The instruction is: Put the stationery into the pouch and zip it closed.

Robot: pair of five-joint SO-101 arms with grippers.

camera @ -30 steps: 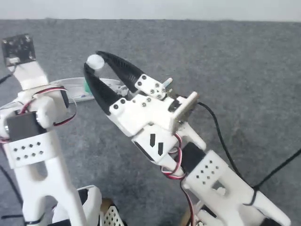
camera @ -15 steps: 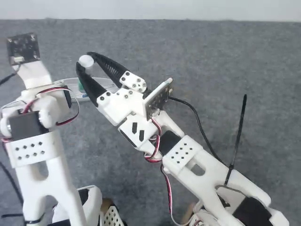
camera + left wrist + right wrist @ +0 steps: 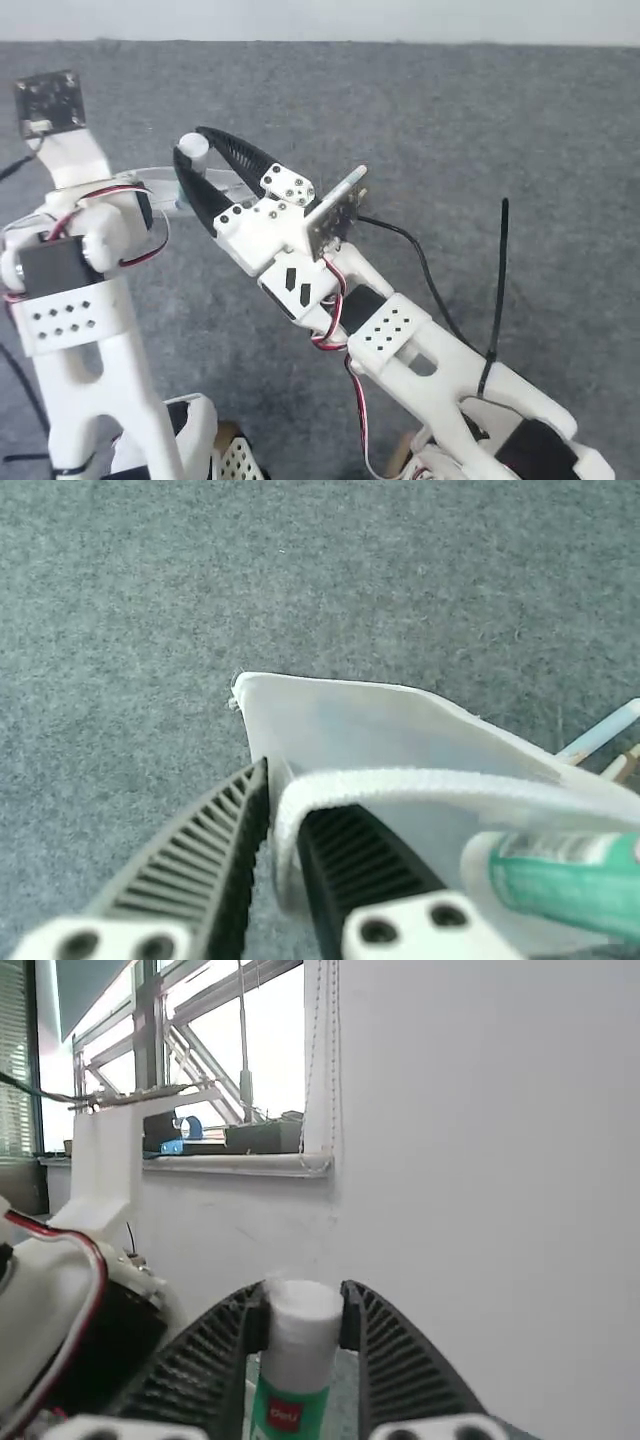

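Grey carpet-like mat (image 3: 520, 130) over table; pale wall behind.

- Two arms. Left arm (image 3: 70, 300) upright at mat's edge. Right arm (image 3: 420, 350) stretched high and slantwise toward it.
- Right gripper (image 3: 198, 168): fingers clamped on one glue stick (image 3: 193, 147), white cap up.
- Left wrist view adds: left gripper (image 3: 278, 850) pinching rim of one translucent pouch (image 3: 370, 730), which is held above mat. Stick's green-labelled end at pouch opening; inside or not, cannot tell.
- Two slim stick ends (image 3: 605, 735) just beyond pouch.
- Right wrist view adds window (image 3: 230, 1050).
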